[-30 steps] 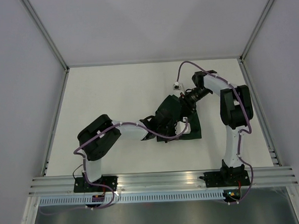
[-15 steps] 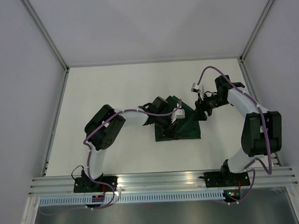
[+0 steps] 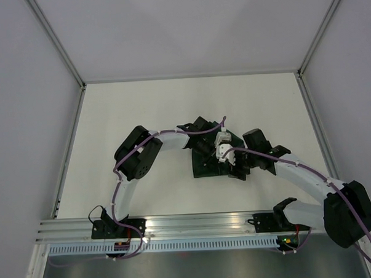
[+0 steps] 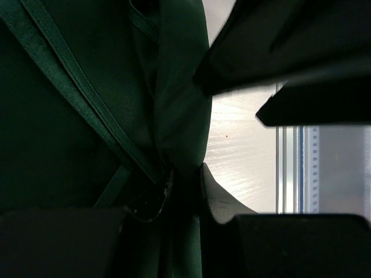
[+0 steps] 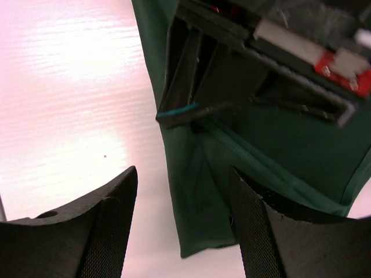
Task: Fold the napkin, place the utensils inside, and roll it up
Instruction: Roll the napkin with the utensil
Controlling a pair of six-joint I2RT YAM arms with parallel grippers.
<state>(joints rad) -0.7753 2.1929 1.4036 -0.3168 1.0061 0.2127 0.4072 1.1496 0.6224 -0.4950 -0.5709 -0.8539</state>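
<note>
The dark green napkin [image 3: 202, 168] lies bunched at mid-table, partly under both wrists. My left gripper [image 3: 216, 157] is shut on a fold of the napkin [image 4: 87, 116]; the cloth is pinched between the fingers [image 4: 217, 200]. My right gripper [image 3: 237, 169] is open at the napkin's near right side. In the right wrist view a hanging corner of the napkin [image 5: 203, 226] sits between the open fingers [image 5: 110, 220] without touching them, and the left gripper [image 5: 232, 75] holds the cloth just beyond. No utensils show in any view.
White walls [image 3: 37, 121] enclose the table on three sides. An aluminium rail [image 3: 201, 223] runs along the near edge by the arm bases. Purple cables [image 3: 173, 134] loop over both arms. Bare tabletop [image 5: 69, 87] lies left of the napkin.
My right arm has swung from the far right round to the near side, and its open gripper is now at the napkin's near right corner. My left gripper stays on the napkin, shifted slightly.
</note>
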